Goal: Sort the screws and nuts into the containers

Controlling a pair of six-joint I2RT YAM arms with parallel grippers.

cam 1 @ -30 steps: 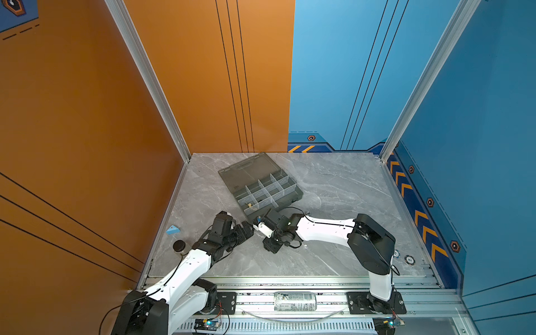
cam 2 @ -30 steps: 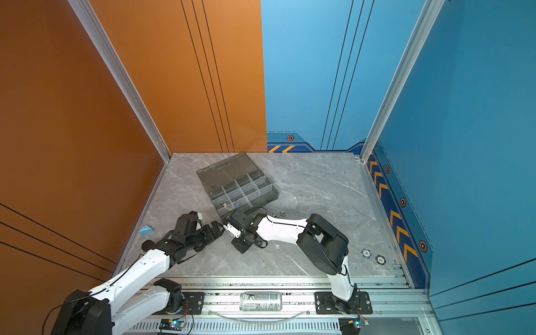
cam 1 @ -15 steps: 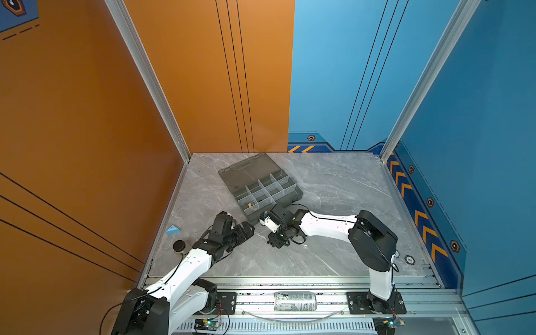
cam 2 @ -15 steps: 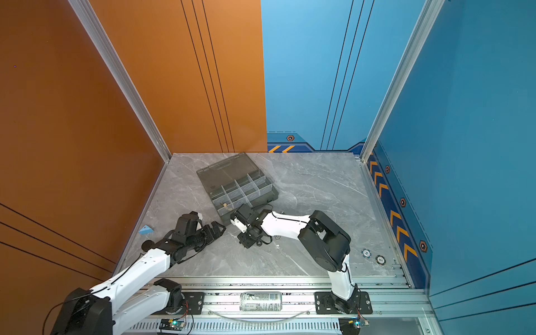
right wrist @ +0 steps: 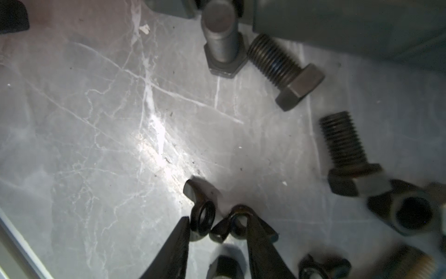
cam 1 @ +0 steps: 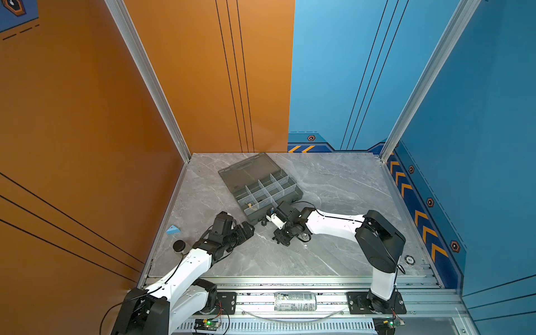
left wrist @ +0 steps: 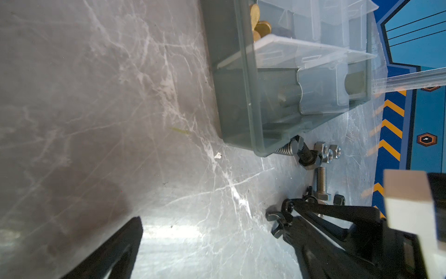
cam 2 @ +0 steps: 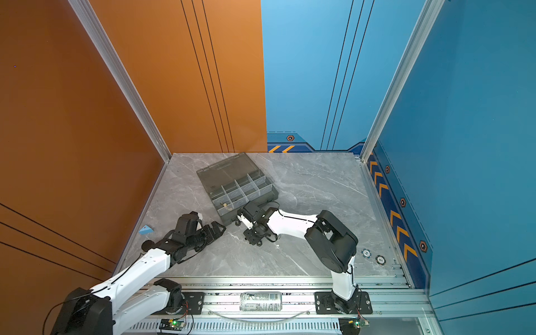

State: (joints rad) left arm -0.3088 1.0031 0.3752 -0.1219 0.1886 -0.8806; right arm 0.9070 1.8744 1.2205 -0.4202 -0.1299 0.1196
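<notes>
Right gripper (right wrist: 217, 224) straddles black nuts (right wrist: 196, 228) on the bench (cam 1: 333, 185) beside the box (cam 1: 258, 213) — clenched or slack, cannot tell; left gripper (cam 1: 245, 232) gapes empty.

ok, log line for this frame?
right gripper: fingers astride black wing nut on table, grip unclear | left gripper: open, empty | organizer box: lid open, brass parts in one compartment

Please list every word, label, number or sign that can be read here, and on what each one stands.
Nothing reads as clear words or numbers.
Can on the front rail: printed label, too small to read.
Blue wedge: white marking, too small.
Blue-rimmed chip and dark chip: centre marks blurred.
Orange chevrons and hexagon badge on the wall: signs only, no words.
</notes>
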